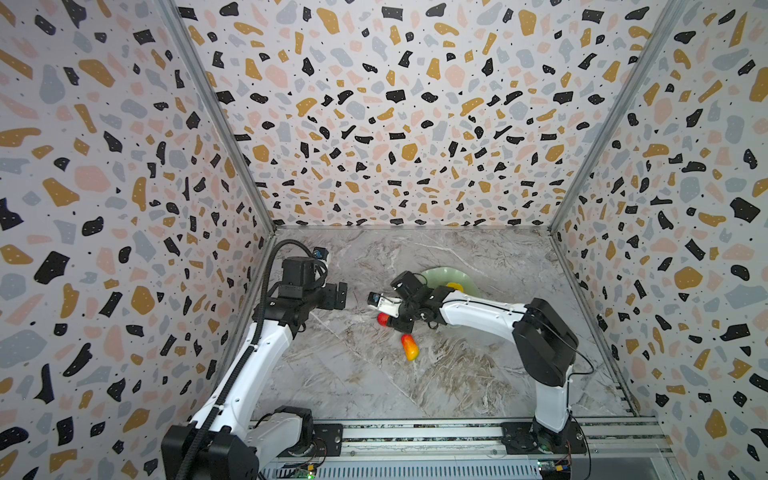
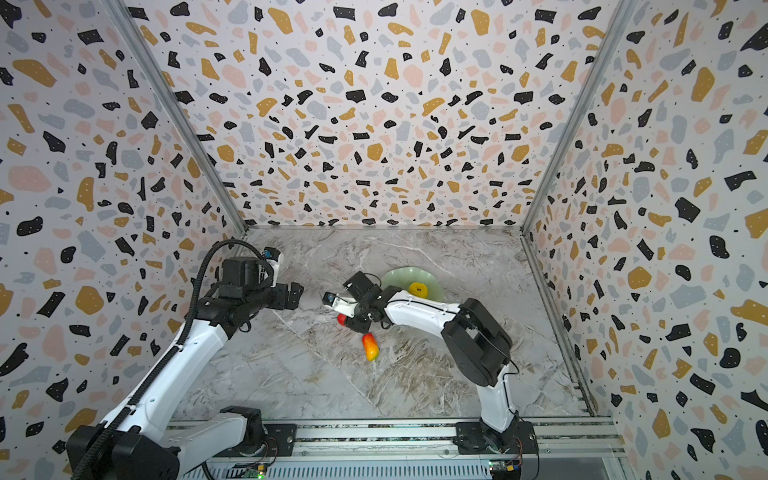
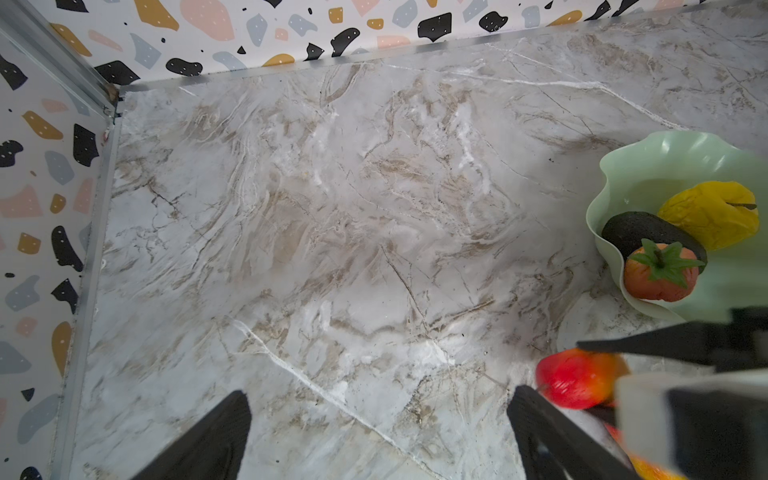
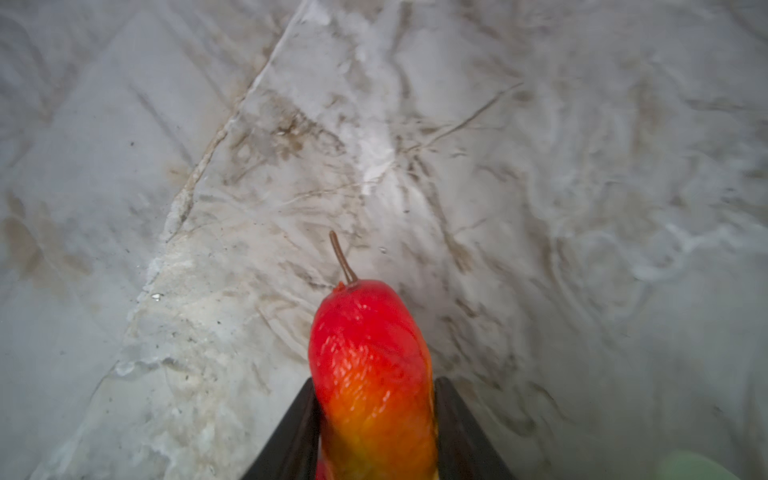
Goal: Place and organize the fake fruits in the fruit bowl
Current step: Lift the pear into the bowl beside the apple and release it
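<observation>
Pinched the red-to-yellow fruit [image 4: 365, 345] between the fingers [image 4: 457, 415] of the right gripper [image 4: 376, 380], close to the tabletop [image 1: 457, 374]. Held the left gripper [image 3: 379, 392] spread, with nothing in it. Saw the second red-to-yellow fruit [image 1: 409, 347] lying on the tabletop just beside the right gripper. Saw the yellow fruit [image 3: 710, 212], the dark oval [image 3: 640, 228] and the orange-red fruit with a green leafy top close together inside the fruit bowl [image 3: 598, 199].

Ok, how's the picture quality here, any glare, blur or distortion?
Right wrist view: speckled glare on the red-to-yellow fruit, marble around it smeared soft. Left wrist view: bright glints on the fruit bowl rim, the right arm out of focus. Both top views: even light, wall edges splayed by wide-angle distortion.
</observation>
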